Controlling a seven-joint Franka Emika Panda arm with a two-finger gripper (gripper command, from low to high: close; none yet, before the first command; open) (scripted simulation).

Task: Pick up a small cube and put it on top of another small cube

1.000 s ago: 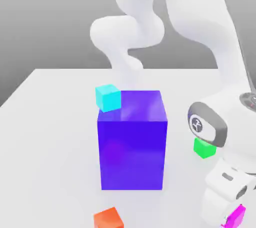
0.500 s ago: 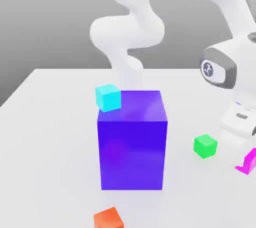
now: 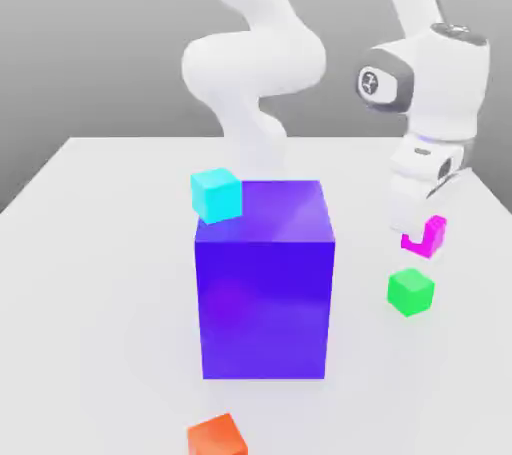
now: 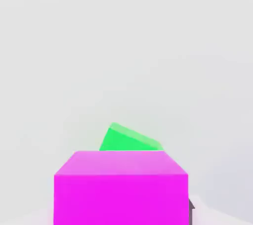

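Presently the gripper [image 3: 428, 239] has its jaws clenched on the small magenta cube [image 3: 430, 237], held in the air just above the small green cube [image 3: 411, 291], which rests on the white surface [image 3: 100, 243], apart from it.

My arm: glossy white, rounded links

I see the arm [image 3: 262, 63] built of smooth white tubular segments with bulbous joints, a grey end cap bearing a round white logo mark [image 3: 371, 82] at the wrist, and a blocky white hand [image 3: 425, 168] with dark seams.
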